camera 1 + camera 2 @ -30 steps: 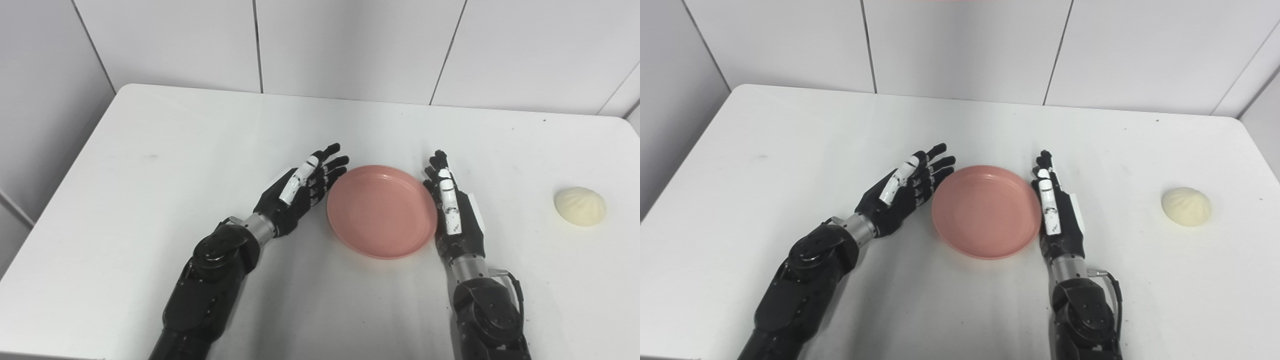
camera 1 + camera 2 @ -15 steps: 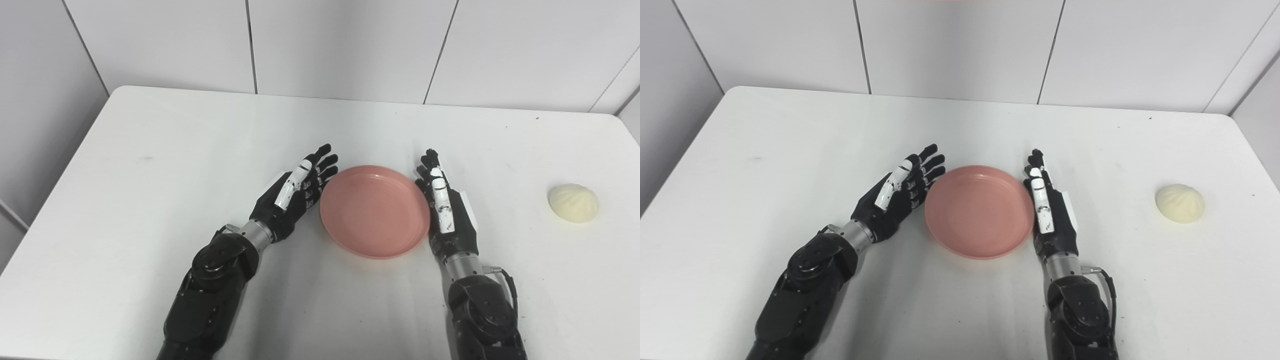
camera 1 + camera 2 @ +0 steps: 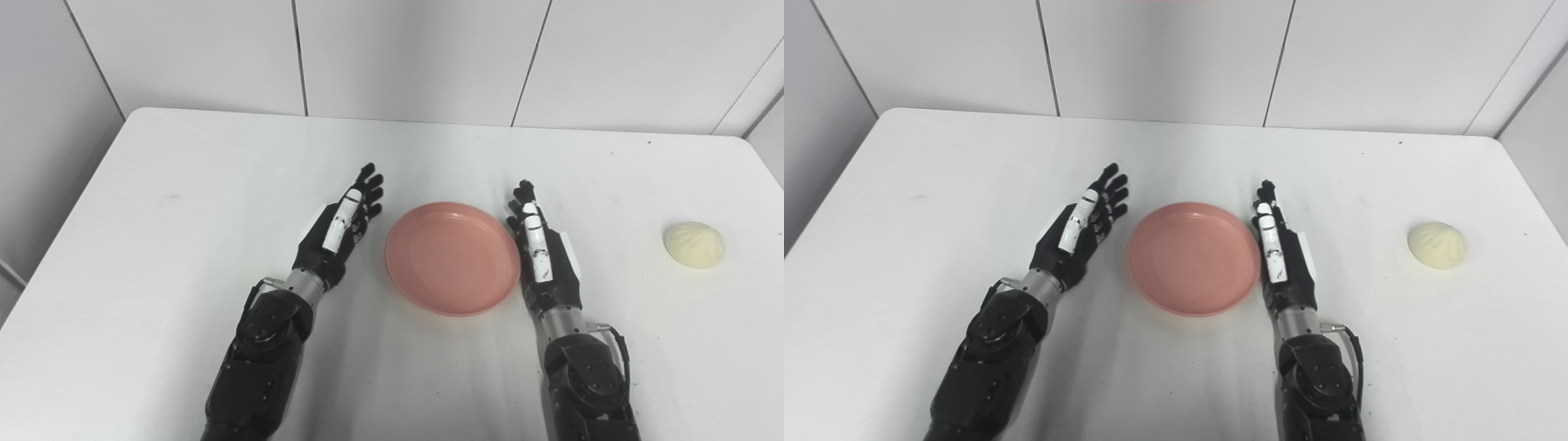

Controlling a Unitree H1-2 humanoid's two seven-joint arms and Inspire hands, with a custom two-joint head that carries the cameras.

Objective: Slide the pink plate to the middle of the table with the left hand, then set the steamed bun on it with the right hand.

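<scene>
Both black arms reach up from the six o'clock edge. The left hand [image 3: 334, 236] is held edge-on with its fingers [image 3: 367, 190] straight and apart, pointing toward one o'clock. The right hand [image 3: 542, 257] lies likewise flat-fingered, pointing toward twelve, holding nothing.

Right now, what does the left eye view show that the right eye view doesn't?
Only the left eye view: a wider strip of the left wall beside the table.
Only the right eye view: a longer run of the table's right edge, with the right wall beyond it.
Both: the empty pink plate mid-table, the left robot hand open and apart from its left rim, the right robot hand open close by its right rim, and the steamed bun far right.
</scene>
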